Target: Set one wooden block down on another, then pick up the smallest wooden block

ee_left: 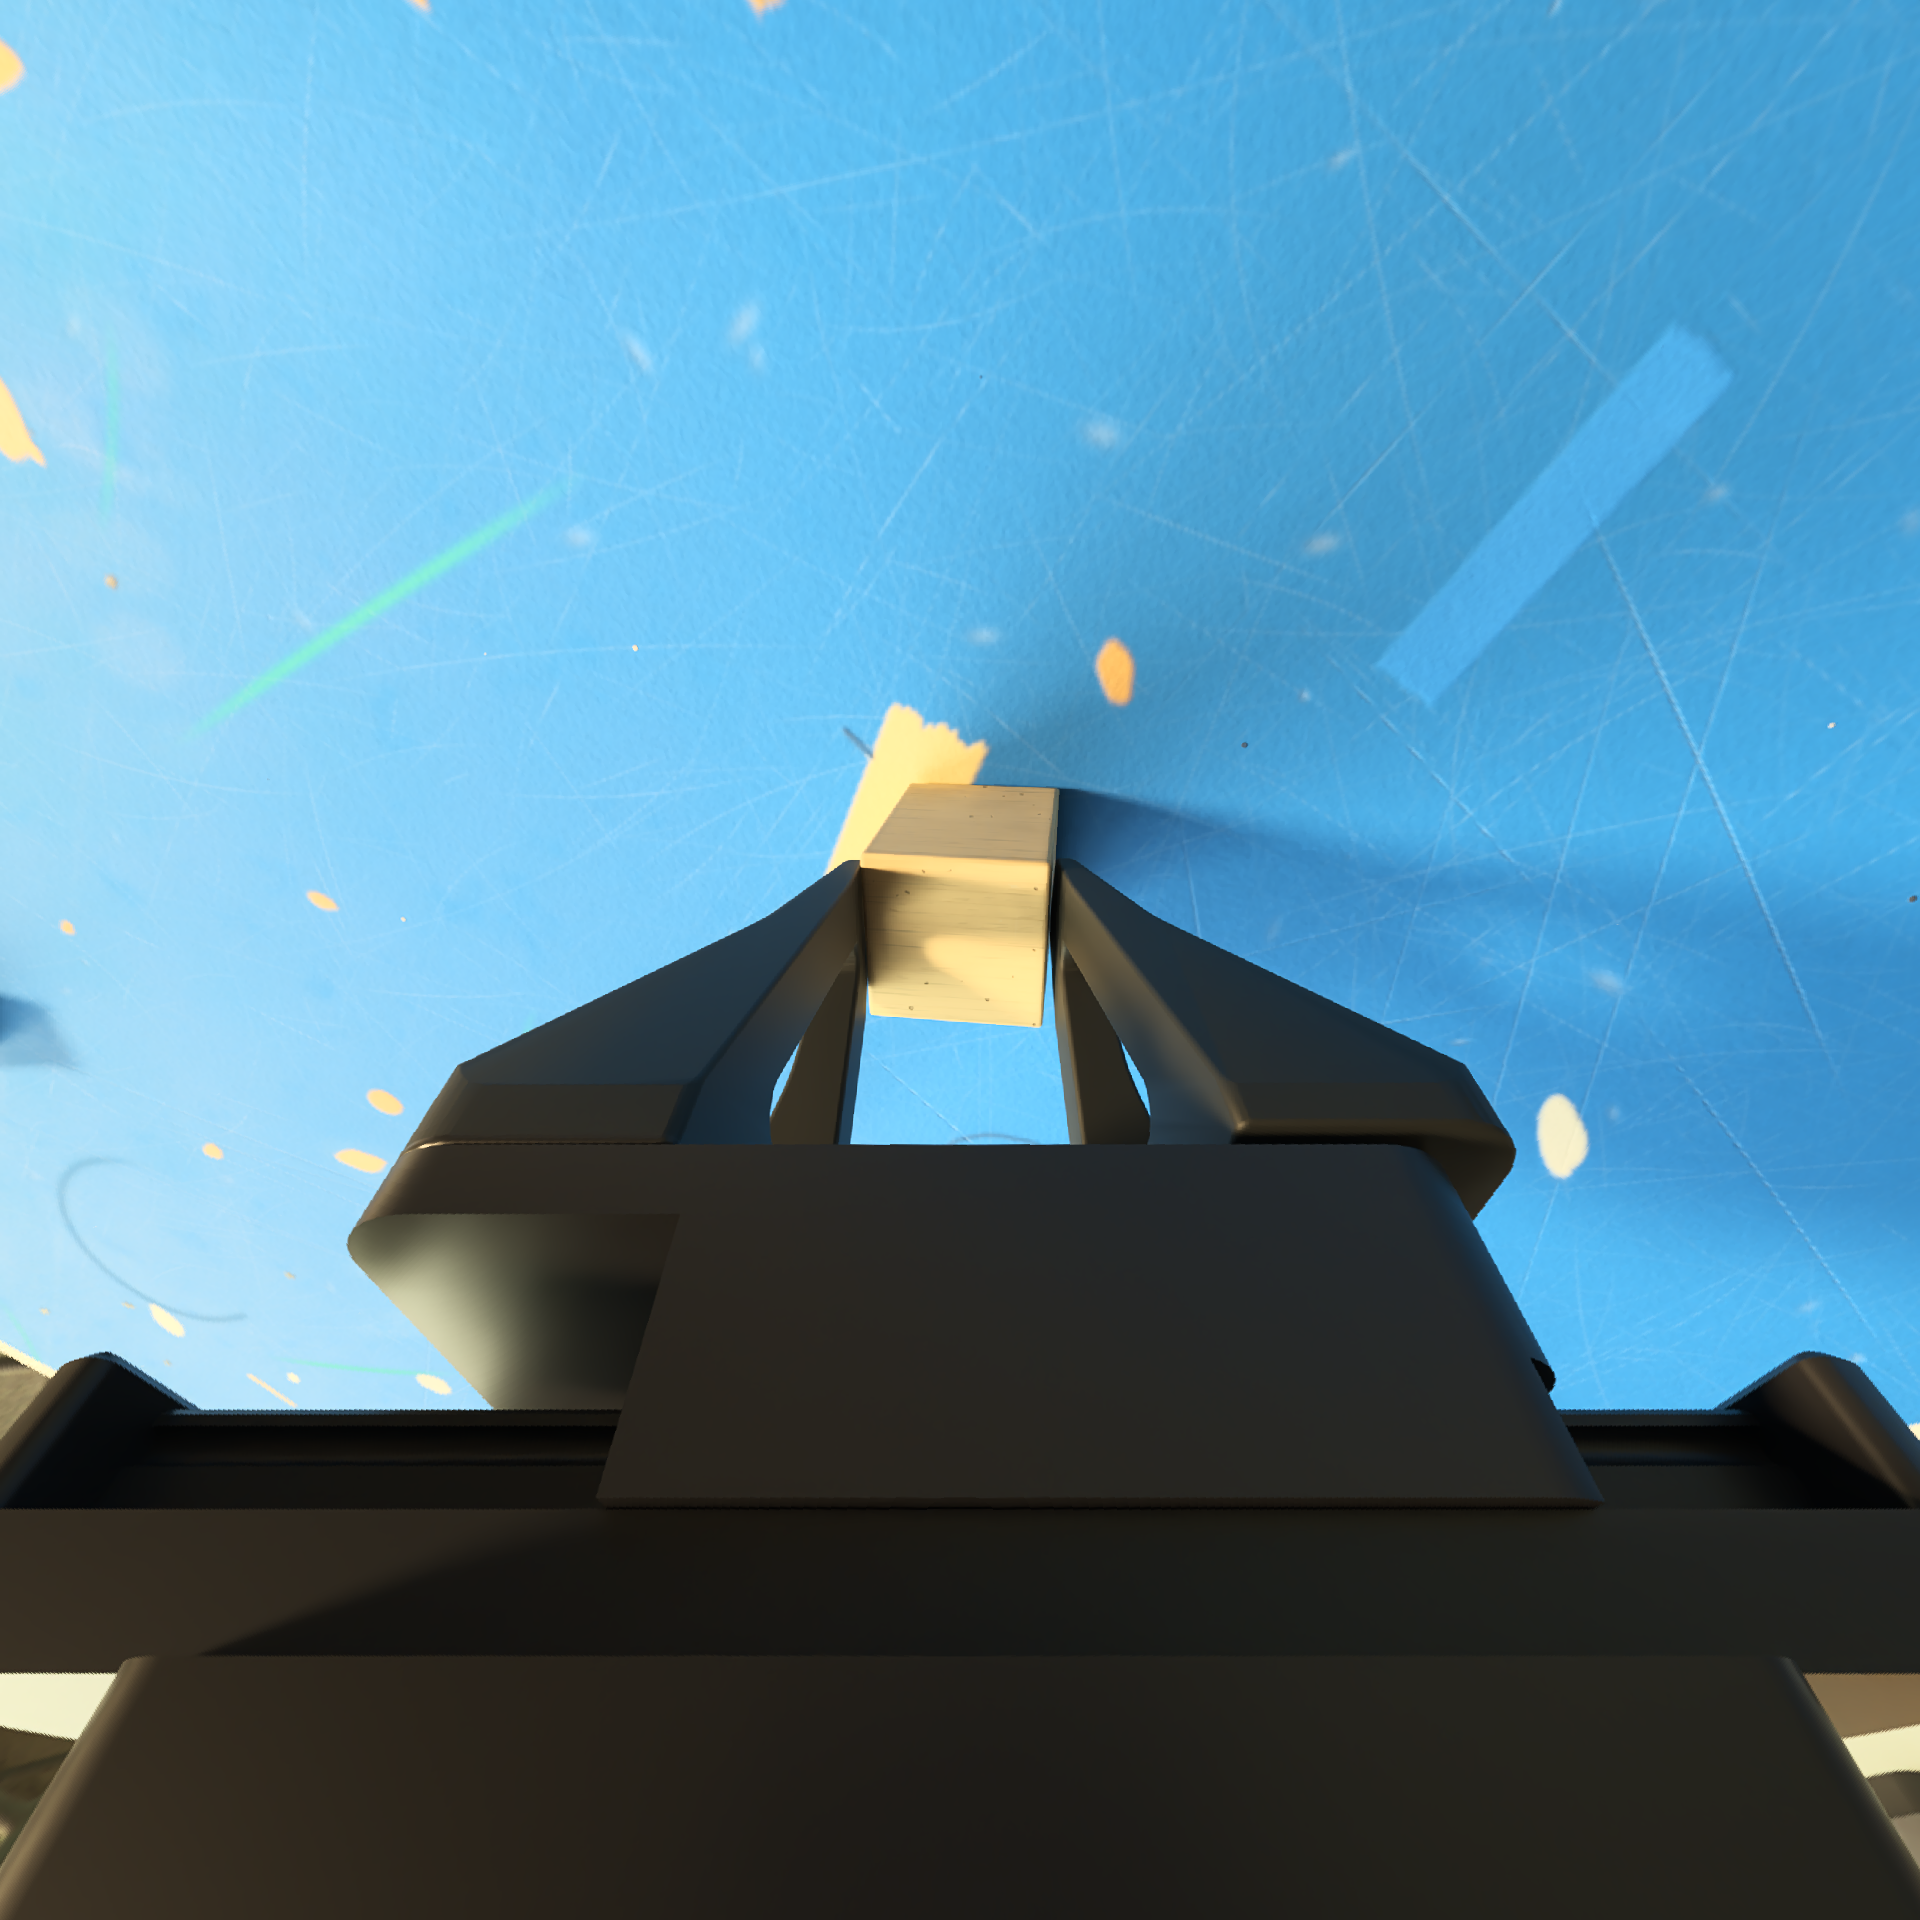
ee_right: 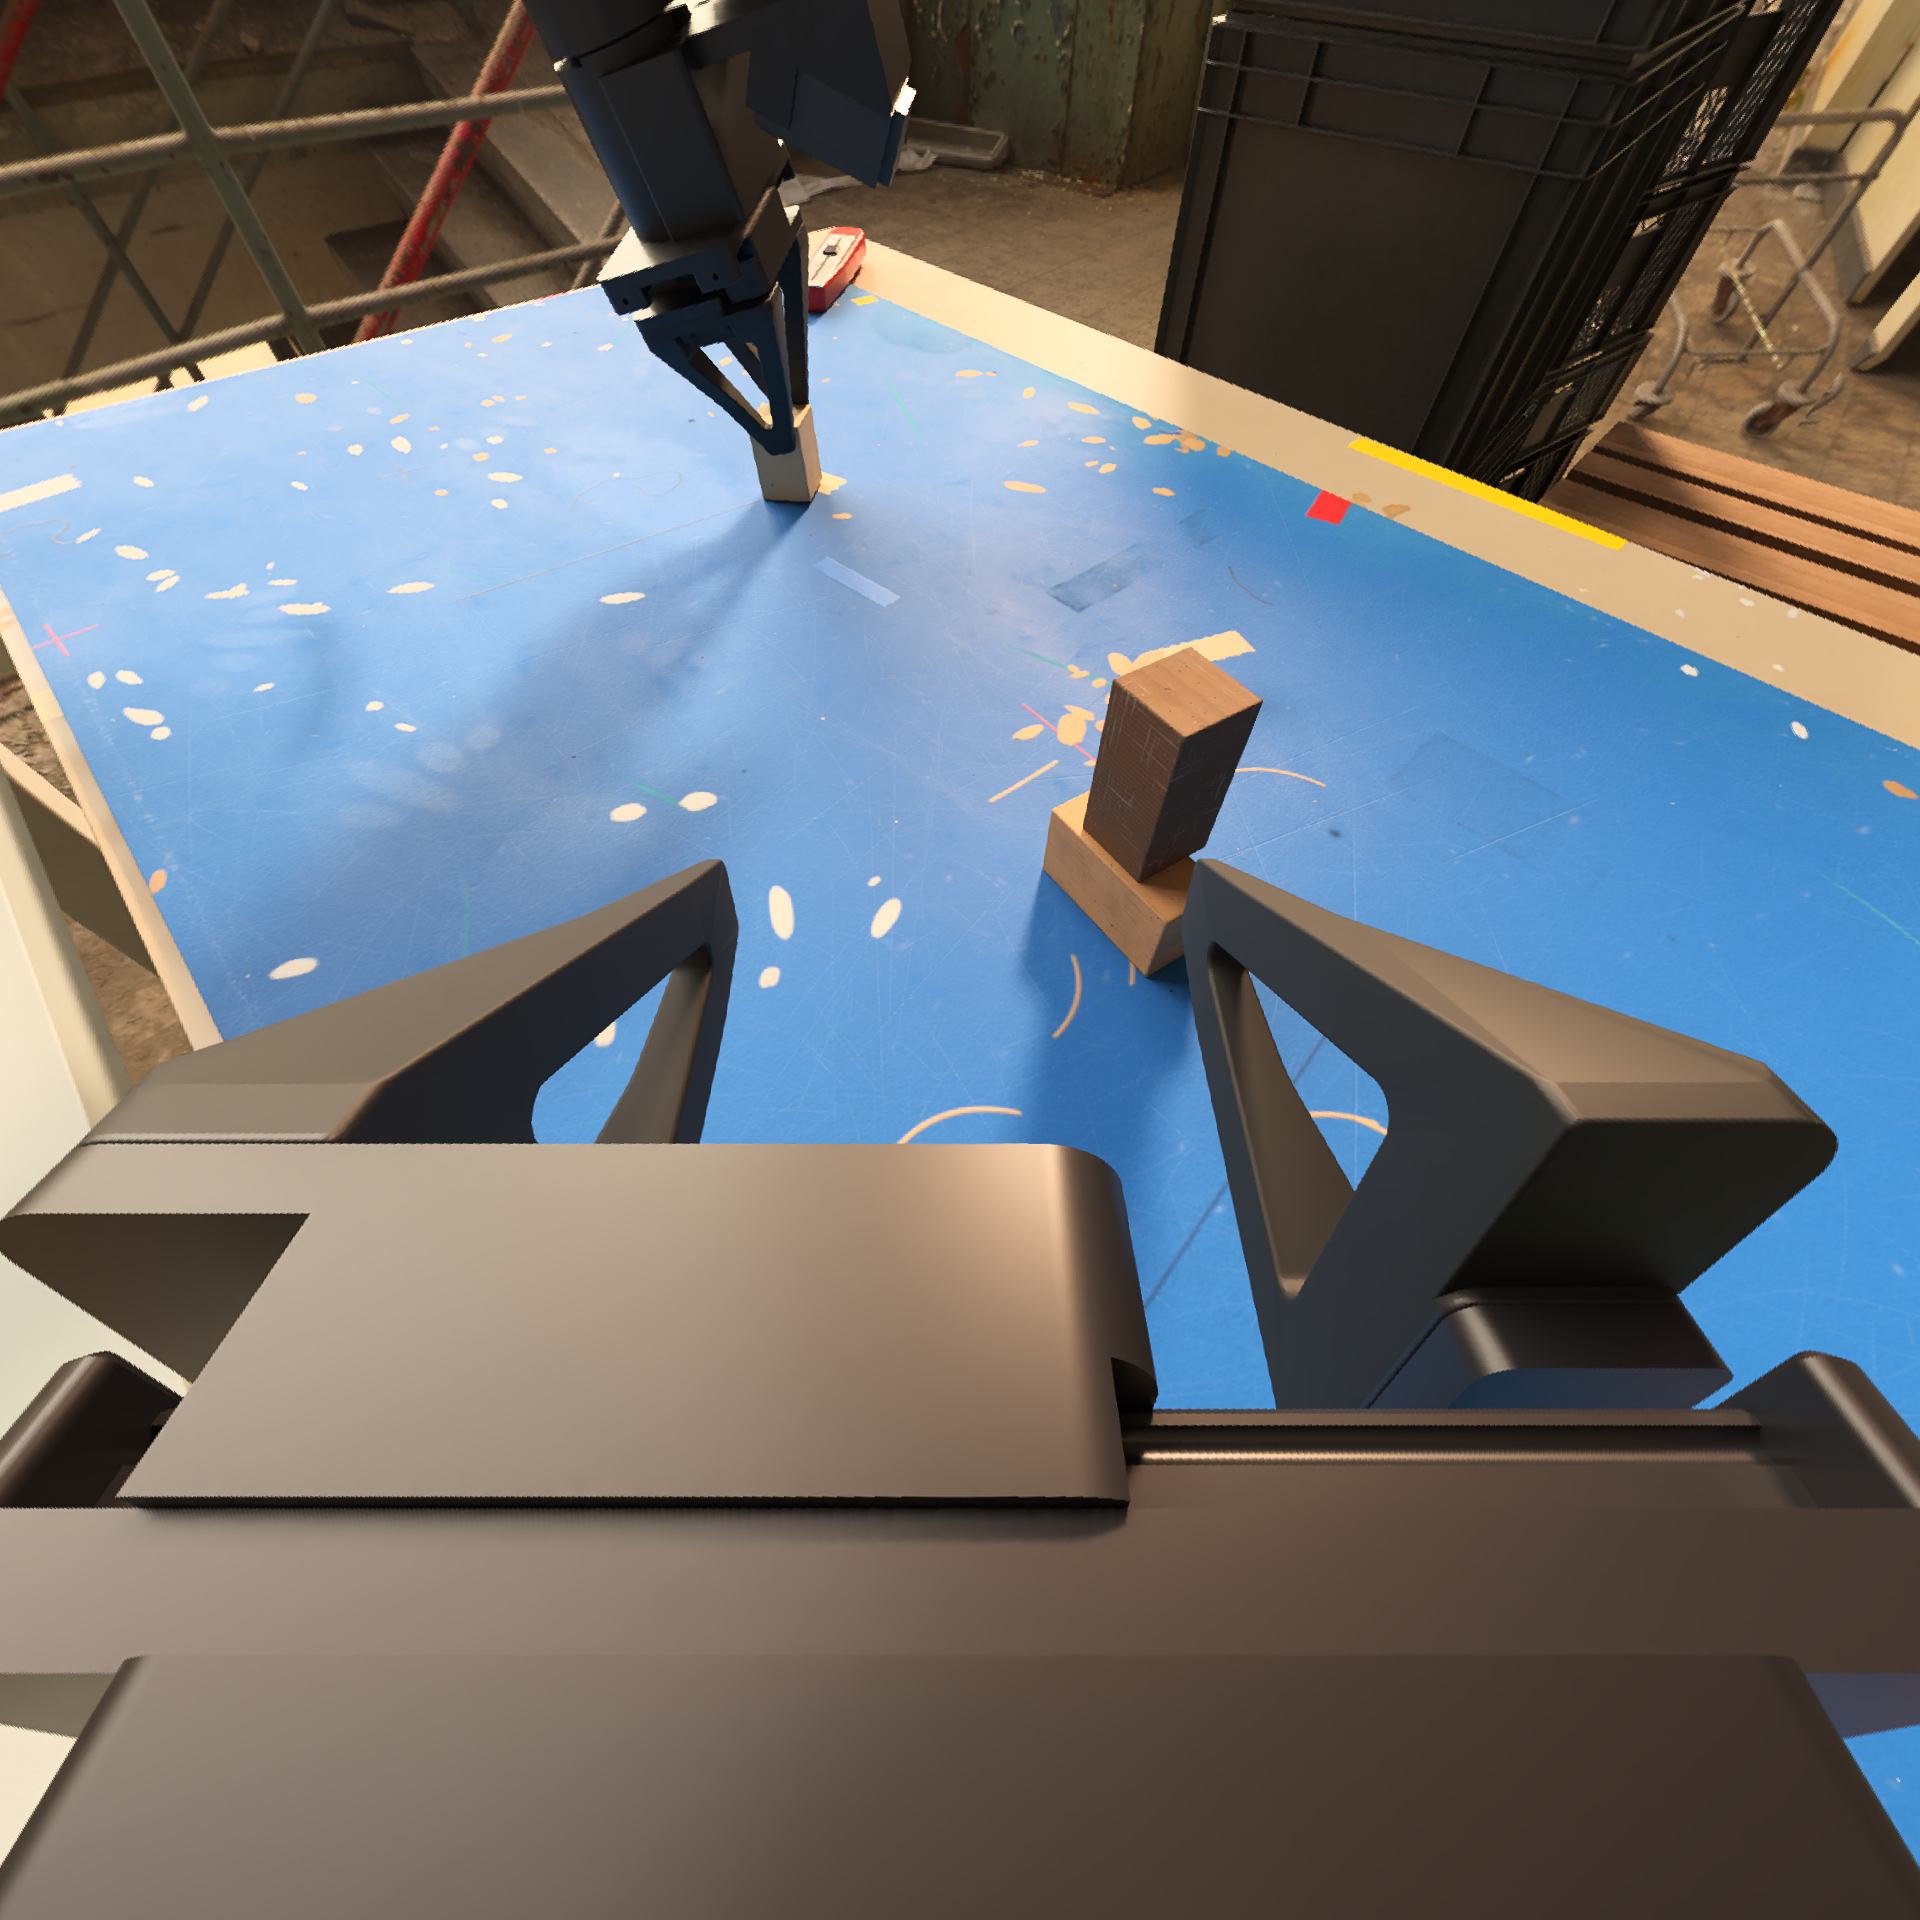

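A small pale wooden block (ee_left: 956, 914) sits between the fingers of my left gripper (ee_left: 958, 883), which is shut on it; its bottom rests on the blue table. The right wrist view shows the same block (ee_right: 790, 468) held by the left gripper (ee_right: 779, 421) at the far side of the table. A dark brown block (ee_right: 1169, 764) stands upright on a flat light tan block (ee_right: 1117, 899). My right gripper (ee_right: 956, 894) is open and empty, above the table just in front of that stack, its right finger (ee_right: 1226, 935) close beside the tan block.
The blue table top (ee_right: 520, 727) is scratched, with tan paint chips. A red object (ee_right: 836, 265) lies at the far table edge. A dark crate (ee_right: 1455, 208) stands beyond the right edge. Railings and stairs are behind.
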Available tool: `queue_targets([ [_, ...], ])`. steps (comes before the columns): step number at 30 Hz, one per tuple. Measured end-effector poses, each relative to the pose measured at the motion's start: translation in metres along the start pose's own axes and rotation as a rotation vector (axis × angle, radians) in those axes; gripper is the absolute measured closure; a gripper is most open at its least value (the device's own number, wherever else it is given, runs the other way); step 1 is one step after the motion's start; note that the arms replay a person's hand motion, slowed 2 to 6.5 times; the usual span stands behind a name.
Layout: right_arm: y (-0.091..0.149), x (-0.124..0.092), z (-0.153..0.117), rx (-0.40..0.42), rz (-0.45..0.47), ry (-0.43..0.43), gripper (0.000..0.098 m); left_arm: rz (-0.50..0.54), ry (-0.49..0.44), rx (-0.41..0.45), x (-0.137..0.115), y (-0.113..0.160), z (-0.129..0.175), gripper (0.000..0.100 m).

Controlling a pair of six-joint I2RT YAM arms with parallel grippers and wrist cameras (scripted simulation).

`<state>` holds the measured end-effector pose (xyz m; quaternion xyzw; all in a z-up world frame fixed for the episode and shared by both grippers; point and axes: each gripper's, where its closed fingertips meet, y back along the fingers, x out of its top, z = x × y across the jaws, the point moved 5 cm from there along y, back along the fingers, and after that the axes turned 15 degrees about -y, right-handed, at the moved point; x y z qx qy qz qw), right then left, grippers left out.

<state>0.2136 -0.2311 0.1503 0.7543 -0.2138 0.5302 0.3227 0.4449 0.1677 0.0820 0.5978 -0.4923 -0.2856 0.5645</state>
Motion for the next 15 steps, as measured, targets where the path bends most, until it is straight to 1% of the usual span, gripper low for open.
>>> queue_targets([
  [5, -0.001, 0.001, -0.002, -0.001, 0.005, 0.009, 0.0247, 0.071, 0.027, -0.022, 0.001, 0.002, 0.003, 0.071],
  [8, -0.002, 0.002, -0.002, -0.005, 0.009, 0.018, 0.0249, 0.126, 0.042, -0.038, 0.004, 0.008, 0.005, 0.071],
  [11, -0.002, 0.003, -0.003, -0.006, 0.007, 0.029, 0.0249, 0.184, 0.061, -0.033, 0.008, 0.023, 0.003, 0.071],
  [15, -0.002, 0.007, -0.003, -0.005, 0.002, 0.051, 0.025, 0.268, 0.081, -0.01, 0.016, 0.052, -0.001, 0.071],
])
